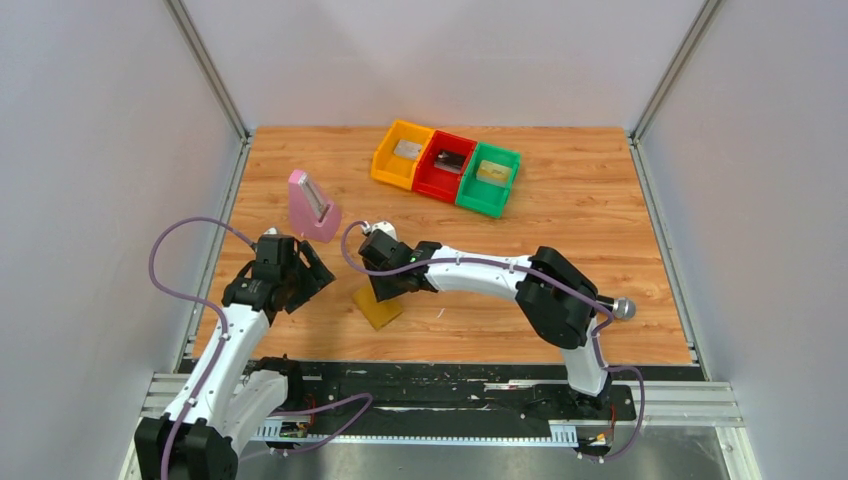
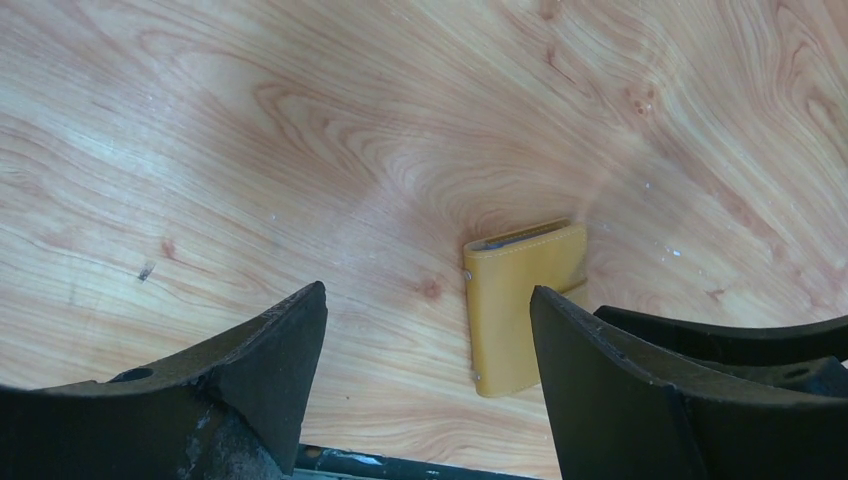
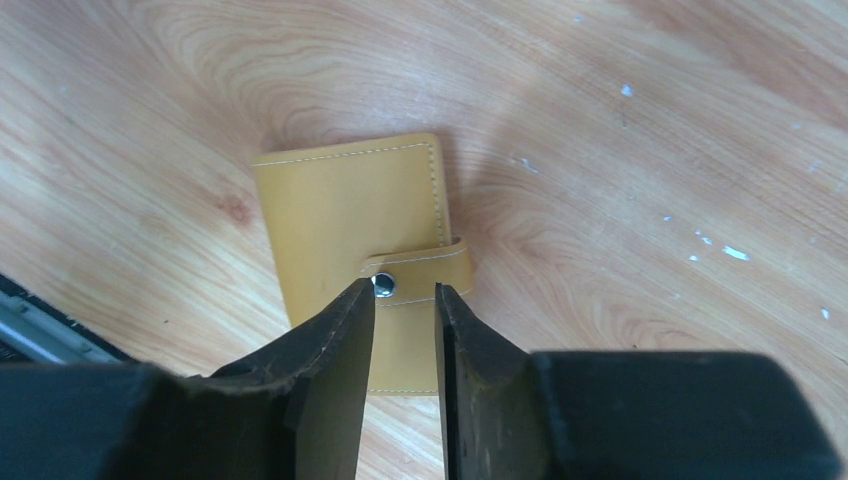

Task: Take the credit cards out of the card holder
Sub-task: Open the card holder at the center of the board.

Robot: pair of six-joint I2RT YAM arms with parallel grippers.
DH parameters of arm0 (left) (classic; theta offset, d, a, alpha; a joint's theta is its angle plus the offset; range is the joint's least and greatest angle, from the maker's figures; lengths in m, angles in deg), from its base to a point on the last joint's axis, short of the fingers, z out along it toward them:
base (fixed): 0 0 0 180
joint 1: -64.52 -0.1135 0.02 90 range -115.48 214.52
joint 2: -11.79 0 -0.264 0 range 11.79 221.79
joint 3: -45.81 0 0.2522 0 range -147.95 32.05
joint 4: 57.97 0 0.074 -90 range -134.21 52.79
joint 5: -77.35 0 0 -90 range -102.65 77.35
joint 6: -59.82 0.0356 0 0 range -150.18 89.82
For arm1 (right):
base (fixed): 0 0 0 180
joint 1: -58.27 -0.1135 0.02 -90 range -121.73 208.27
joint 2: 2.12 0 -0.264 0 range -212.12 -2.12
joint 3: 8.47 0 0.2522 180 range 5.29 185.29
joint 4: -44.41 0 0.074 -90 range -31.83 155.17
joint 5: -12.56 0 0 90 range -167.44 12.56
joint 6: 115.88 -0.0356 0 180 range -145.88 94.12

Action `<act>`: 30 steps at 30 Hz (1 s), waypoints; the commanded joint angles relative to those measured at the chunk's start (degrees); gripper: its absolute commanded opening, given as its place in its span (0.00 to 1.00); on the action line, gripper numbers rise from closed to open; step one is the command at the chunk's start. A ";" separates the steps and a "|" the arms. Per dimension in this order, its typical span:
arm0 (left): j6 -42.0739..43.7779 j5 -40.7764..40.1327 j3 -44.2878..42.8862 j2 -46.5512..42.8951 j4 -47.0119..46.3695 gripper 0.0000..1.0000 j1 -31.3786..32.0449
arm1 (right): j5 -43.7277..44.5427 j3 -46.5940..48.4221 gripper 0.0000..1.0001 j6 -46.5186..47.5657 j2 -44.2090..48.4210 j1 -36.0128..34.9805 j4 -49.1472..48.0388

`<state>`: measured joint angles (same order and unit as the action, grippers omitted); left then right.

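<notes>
One snap stud on card holder

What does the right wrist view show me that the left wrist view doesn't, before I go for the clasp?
Only the right wrist view: most of the tab wrapped over the card holder, its metal snap, and the right end effector, fingers narrowly apart over that tab.

Only the left wrist view: the left end effector, wide open over bare table, with the card holder just beyond its right finger; only a bit of the tab is in sight there.

Both: the card holder lying closed and flat on the wood, with no cards visible.
</notes>
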<state>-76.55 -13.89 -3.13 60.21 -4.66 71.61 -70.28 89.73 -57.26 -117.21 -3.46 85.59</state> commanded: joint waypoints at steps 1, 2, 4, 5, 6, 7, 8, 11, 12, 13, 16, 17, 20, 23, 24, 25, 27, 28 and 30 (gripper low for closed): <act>-0.06 -2.12 -1.91 -1.49 0.32 0.83 -0.24 | -0.81 3.55 0.36 -0.92 -0.26 -0.93 -0.15; 0.18 -2.02 -1.96 -1.56 0.34 0.83 -0.24 | -0.09 3.60 0.38 -0.94 -0.45 -1.12 -0.13; 0.47 -1.90 -2.30 -1.58 0.35 0.83 -0.23 | 0.82 3.60 0.41 -0.86 -0.91 -1.13 0.02; 0.57 -1.81 -2.45 -1.58 0.35 0.83 -0.23 | 1.16 3.70 0.41 -0.83 -1.27 -1.11 0.17; 0.64 -1.74 -2.49 -1.58 0.33 0.83 -0.24 | 1.35 3.76 0.42 -0.75 -1.56 -1.15 0.37; 0.61 -1.53 -2.52 -1.58 0.30 0.83 -0.24 | 1.42 3.76 0.42 -0.79 -1.82 -1.16 0.47; 0.54 -1.33 -2.48 -1.62 0.12 0.83 -0.22 | 1.44 3.74 0.42 -0.67 -2.12 -1.23 0.62; 0.18 0.37 -2.12 -1.51 -0.55 0.83 -0.24 | 2.53 3.94 0.42 -0.23 -3.00 -1.56 1.28; -0.02 0.63 -2.01 -1.54 -0.77 0.83 -0.24 | 3.36 4.09 0.42 0.00 -3.47 -1.78 1.62; -0.25 0.82 -1.78 -1.55 -0.96 0.82 -0.24 | 4.18 4.22 0.42 0.19 -3.84 -1.97 1.93; -0.48 2.53 -1.09 -1.58 -1.69 0.82 -0.22 | 6.16 4.40 0.42 0.69 -5.08 -2.53 2.85; -0.54 2.81 -0.97 -1.51 -2.03 0.81 -0.23 | 6.87 4.41 0.41 0.70 -5.40 -2.64 3.25; -0.50 4.32 -0.27 -1.45 -2.99 0.81 -0.24 | 9.21 4.21 0.35 0.12 -5.80 -2.86 4.50; -0.09 6.64 0.35 -0.76 -4.79 0.79 -0.22 | 10.86 2.78 0.23 -0.84 -4.67 -2.87 4.67; -0.02 7.90 0.65 -0.47 -5.21 0.79 -0.23 | 11.28 2.30 0.19 -1.13 -4.26 -2.89 4.62; 0.10 8.48 0.82 0.15 -5.89 0.79 -0.19 | 11.58 1.96 0.16 -1.39 -3.77 -2.87 4.55; 0.25 10.22 1.41 1.27 -7.20 0.78 -0.23 | 11.90 0.90 0.07 -1.87 -2.75 -2.86 4.04; 0.28 11.68 1.82 1.69 -7.73 0.78 -0.24 | 11.84 0.33 0.03 -2.14 -2.15 -2.86 3.55; 0.23 14.12 2.81 2.92 -9.49 0.76 -0.21 | 11.78 -1.09 0.00 -2.78 -0.84 -2.86 2.35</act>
<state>-76.51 -5.52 -1.93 61.37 -9.51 71.61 -60.60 91.92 -58.57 -120.34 -6.39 86.66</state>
